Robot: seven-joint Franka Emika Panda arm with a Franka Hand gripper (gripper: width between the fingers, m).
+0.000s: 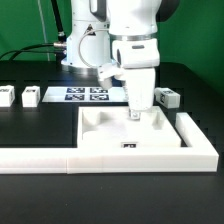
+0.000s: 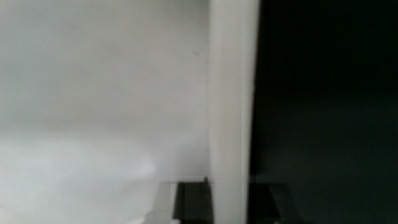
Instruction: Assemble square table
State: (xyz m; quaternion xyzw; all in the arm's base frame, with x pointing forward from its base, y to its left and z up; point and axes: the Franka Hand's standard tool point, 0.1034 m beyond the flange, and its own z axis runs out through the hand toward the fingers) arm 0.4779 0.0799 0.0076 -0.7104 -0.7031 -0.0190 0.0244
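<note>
Square tray [image 1: 105,128] of the table lies on the black tabletop [image 1: 40,125], right of centre, against the white border bar [image 1: 40,157]. From the exterior view's left: a short leg [image 1: 5,97], a second leg [image 1: 30,97], the marker board [image 1: 88,94], then the hand [image 1: 138,115] — clenched, fingertips astride the tray's far rim — and a third leg [image 1: 167,98]. The hand grips the rim.
</note>
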